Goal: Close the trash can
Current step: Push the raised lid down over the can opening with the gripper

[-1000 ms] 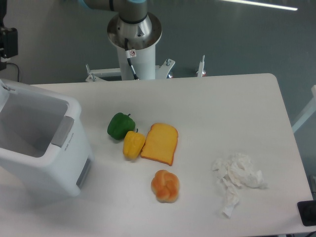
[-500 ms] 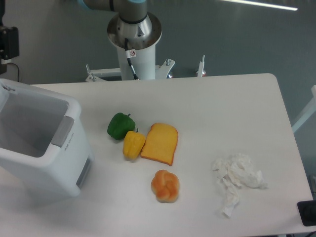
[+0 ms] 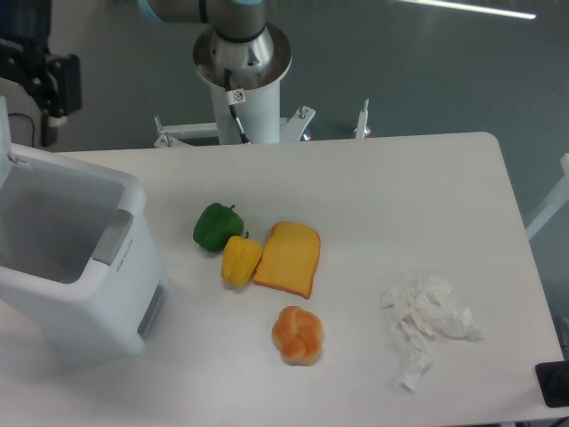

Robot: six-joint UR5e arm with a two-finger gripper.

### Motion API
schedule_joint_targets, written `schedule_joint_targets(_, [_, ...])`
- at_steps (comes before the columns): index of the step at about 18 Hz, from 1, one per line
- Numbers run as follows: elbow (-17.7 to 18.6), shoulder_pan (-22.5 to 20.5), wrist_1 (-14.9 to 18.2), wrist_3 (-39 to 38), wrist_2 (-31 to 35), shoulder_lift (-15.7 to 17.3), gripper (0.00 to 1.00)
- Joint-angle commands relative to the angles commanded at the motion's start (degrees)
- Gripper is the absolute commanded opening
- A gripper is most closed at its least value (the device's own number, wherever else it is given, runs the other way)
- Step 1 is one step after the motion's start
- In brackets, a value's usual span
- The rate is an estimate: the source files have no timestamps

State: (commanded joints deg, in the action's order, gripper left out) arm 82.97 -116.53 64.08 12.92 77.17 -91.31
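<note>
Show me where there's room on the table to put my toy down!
Plenty of bare table lies at the back right, beyond the bread and above the tissue. Another patch sits between the bun and tissue. It's crowded around the green pepper, yellow pepper and bread, beside the trash can.

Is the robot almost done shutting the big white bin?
Not yet. The trash can is wide open, and you can see down into its empty inside. The lid only peeks in at the left edge, standing up. The gripper is above the bin's back corner, not holding anything visible. Pushing the lid down is left.
</note>
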Motion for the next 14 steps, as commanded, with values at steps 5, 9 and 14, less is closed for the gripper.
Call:
schedule_joint_targets(5, [-0.3, -0.8, -1.3, 0.4, 0.1, -3.1, 1.0])
schedule_joint_targets(9, [-0.5, -2.4, -1.8, 0.6, 0.1, -4.5, 1.0])
schedule_joint_targets(14, [0.3, -4.9, -1.8, 3.5, 0.2, -4.8, 1.0])
